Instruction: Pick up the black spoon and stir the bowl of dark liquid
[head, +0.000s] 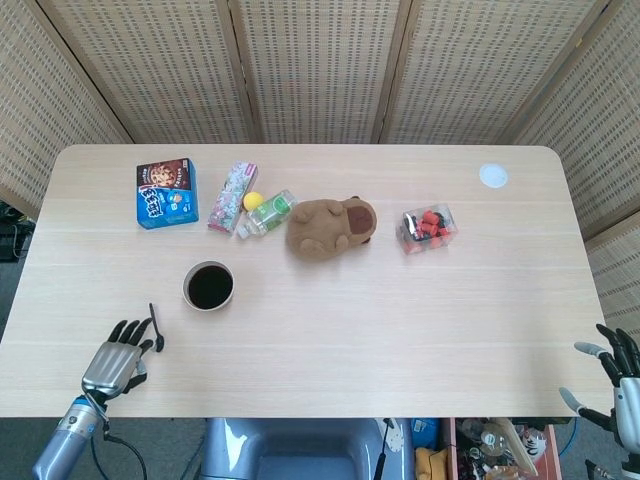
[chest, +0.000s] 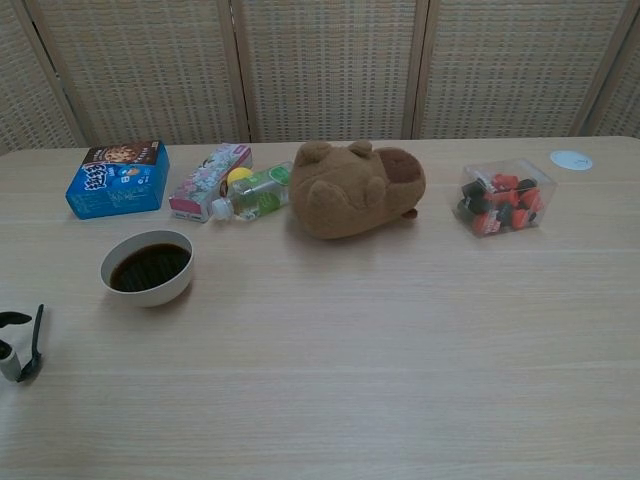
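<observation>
The black spoon lies on the table near the front left edge, its handle pointing toward the far side. A white bowl of dark liquid stands just right of it and a bit farther back. My left hand is low over the table at the spoon's left, fingers spread, with the fingertips reaching its scoop end; whether they touch it I cannot tell. My right hand hangs off the table's front right corner, fingers apart and holding nothing.
Along the far side lie a blue snack box, a pink carton, a small bottle with a yellow ball, a brown plush toy, a clear box of red and black pieces and a white disc.
</observation>
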